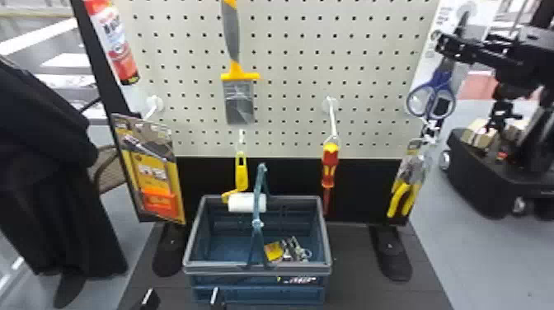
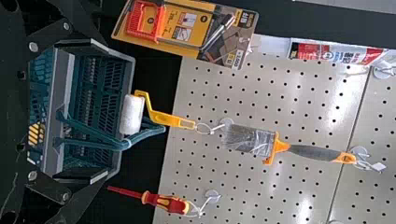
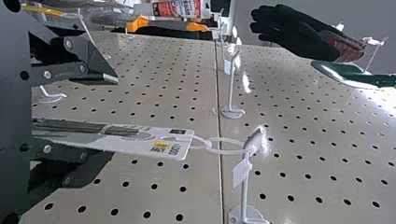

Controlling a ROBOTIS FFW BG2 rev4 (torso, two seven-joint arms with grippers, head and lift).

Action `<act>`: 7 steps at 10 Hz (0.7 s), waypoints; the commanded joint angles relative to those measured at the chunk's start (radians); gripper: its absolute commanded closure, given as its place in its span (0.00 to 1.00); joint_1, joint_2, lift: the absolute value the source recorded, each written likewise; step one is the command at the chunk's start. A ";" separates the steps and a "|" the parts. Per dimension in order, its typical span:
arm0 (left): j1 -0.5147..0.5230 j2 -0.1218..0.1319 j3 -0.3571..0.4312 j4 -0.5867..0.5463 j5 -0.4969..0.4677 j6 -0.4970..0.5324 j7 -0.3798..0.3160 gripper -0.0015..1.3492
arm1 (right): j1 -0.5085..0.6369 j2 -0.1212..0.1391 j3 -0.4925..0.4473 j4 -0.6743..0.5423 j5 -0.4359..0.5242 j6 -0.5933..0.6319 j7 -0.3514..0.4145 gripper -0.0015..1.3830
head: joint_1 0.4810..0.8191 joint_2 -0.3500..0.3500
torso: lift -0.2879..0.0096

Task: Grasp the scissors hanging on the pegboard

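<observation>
The scissors (image 1: 430, 99) with blue handles hang on a white card at the pegboard's (image 1: 288, 62) right edge. My right gripper (image 1: 447, 43) is level with the top of that card, coming in from the right. In the right wrist view the scissors' blades and card (image 3: 140, 140) lie between the two open fingers of the right gripper (image 3: 100, 117). One finger (image 3: 70, 63) stands clear above the card; the other (image 3: 56, 153) is close under it. A white loop ties the card to a hook (image 3: 252, 140). My left gripper (image 2: 79, 112) stays low in front of the basket, open and holding nothing.
A blue basket (image 1: 193, 247) stands below the board with a small item inside. On the board hang a paintbrush (image 1: 238, 95), yellow roller (image 1: 241, 193), red screwdriver (image 1: 329, 165), yellow-handled pliers (image 1: 406, 185), a yellow package (image 1: 150, 169) and a tube (image 1: 113, 39). A dark cart (image 1: 494, 177) stands right.
</observation>
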 commanded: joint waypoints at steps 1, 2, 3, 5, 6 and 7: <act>0.000 0.000 0.000 0.000 0.001 0.000 0.000 0.27 | 0.004 0.000 0.000 0.004 -0.011 0.003 -0.002 0.86 | 0.20 0.50 | 0.63; 0.002 0.000 0.000 0.002 0.000 -0.002 0.000 0.27 | 0.004 0.000 0.000 0.004 -0.012 0.009 -0.002 0.94 | 0.20 0.50 | 0.63; 0.002 0.000 0.000 0.002 0.000 -0.002 0.000 0.27 | 0.004 0.000 0.000 0.001 -0.014 0.010 -0.002 0.94 | 0.20 0.50 | 0.63; 0.002 0.000 0.000 0.002 0.000 -0.002 0.000 0.27 | 0.006 0.000 0.000 0.001 -0.012 0.012 -0.002 0.94 | 0.20 0.50 | 0.63; 0.002 0.000 0.000 0.002 0.000 -0.003 0.000 0.27 | 0.006 0.000 0.000 0.001 -0.012 0.012 -0.002 0.94 | 0.20 0.50 | 0.63; 0.002 0.000 0.000 0.002 0.000 -0.003 0.000 0.27 | 0.004 0.000 0.000 0.001 -0.014 0.013 -0.002 0.94 | 0.20 0.50 | 0.63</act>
